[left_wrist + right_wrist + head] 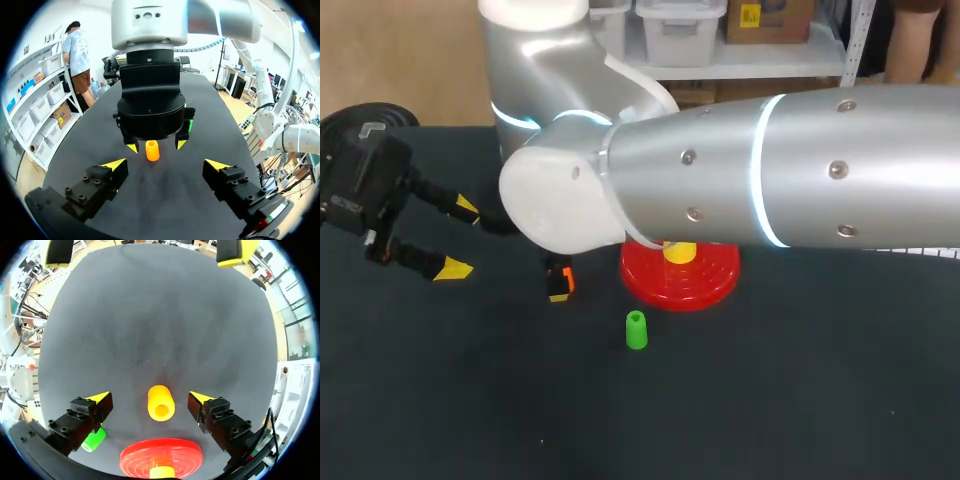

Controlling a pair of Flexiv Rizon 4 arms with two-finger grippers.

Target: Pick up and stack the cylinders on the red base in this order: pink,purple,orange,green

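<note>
Gaps show on either side of the orange cylinder (152, 150), which stands on end on the black table (770, 400) between the fingers of the right gripper (149, 398). Those fingers are spread wide and neither yellow tip touches it. The cylinder's long axis is vertical, and its hollow end points up toward the right wrist. The right arm comes in across the middle of the table, and its gripper hangs straight over the cylinder. Just behind the cylinder, on the wrist side, sits the red base (161, 456) with a yellow peg (162, 471) rising from its centre. The green cylinder (636, 330) stands upright near the base's front edge, apart from it, narrower end up. The left gripper (460, 238) hovers well off to the left, level with the table, its fingers wide apart and holding nothing, aimed at the orange cylinder.
</note>
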